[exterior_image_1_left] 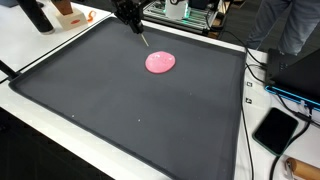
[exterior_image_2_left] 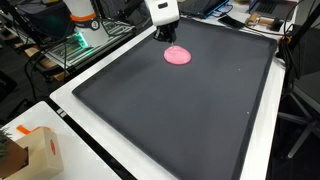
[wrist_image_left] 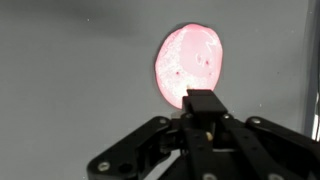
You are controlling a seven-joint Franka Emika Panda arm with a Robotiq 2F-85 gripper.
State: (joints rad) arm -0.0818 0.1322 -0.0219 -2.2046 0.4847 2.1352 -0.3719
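In an exterior view the gripper (exterior_image_1_left: 133,22) hangs over the far left part of a black mat (exterior_image_1_left: 100,115). Its jaws are drawn narrow on a thin pale stick (exterior_image_1_left: 142,36). The stick slants down and to the right, its long axis running from the jaws toward a pink blob (exterior_image_1_left: 160,62). Its tip lies just beside the blob's far left edge; whether they touch cannot be told. The blob lies flat on the far half of the mat, a rounded oval a little wider than deep, pink with a darker rim. A dark flat device (exterior_image_1_left: 275,130) lies on the white table, right of the mat.

In an exterior view from across the scene the gripper (exterior_image_2_left: 170,36), under its white wrist, stands just behind the pink blob (exterior_image_2_left: 178,55), which looks like a small flat disc. The stick is thin but can be made out here. A cardboard box (exterior_image_2_left: 35,150) stands at the near left corner, off the mat (exterior_image_2_left: 180,125).

In the wrist view the gripper (wrist_image_left: 203,108) closes on the pale stick at the centre. The pink blob (wrist_image_left: 190,62) lies just beyond it, its long axis running away from the camera. Only this view shows its glossy, mottled surface with small dark specks.
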